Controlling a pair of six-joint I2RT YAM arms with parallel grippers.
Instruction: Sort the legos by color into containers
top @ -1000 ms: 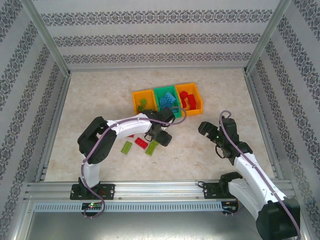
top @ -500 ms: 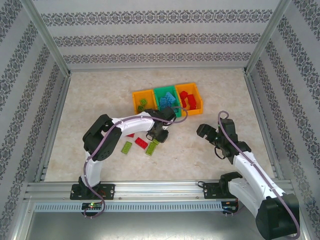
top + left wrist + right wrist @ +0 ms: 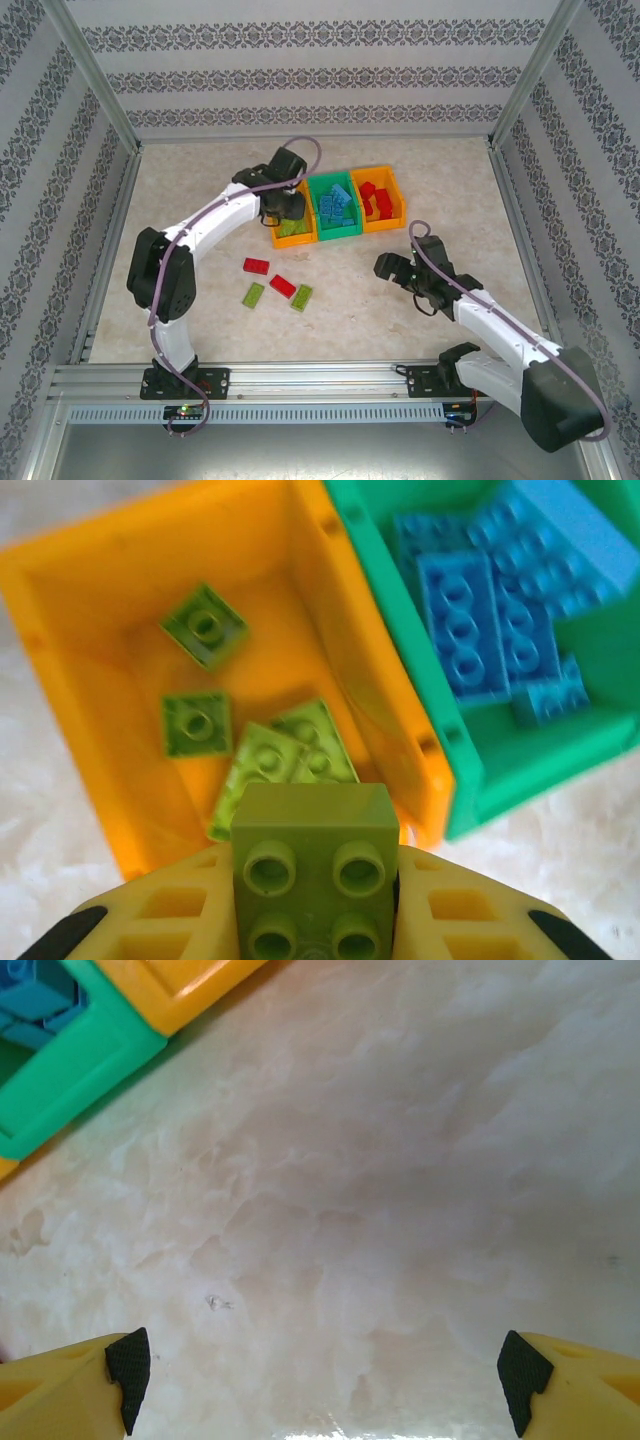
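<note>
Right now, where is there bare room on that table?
Bare table lies behind the bins, along the back wall, and right of them toward the side rail. Crowded: loose bricks in front of the bins, with the right gripper near them.

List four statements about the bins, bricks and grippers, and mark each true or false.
1. The left gripper holds a lime brick above the left orange bin. True.
2. The green bin holds red bricks. False: it holds blue bricks.
3. The right gripper is shut on a brick. False: it is open over bare table.
4. Two red bricks and two lime bricks lie loose on the table. True.
</note>
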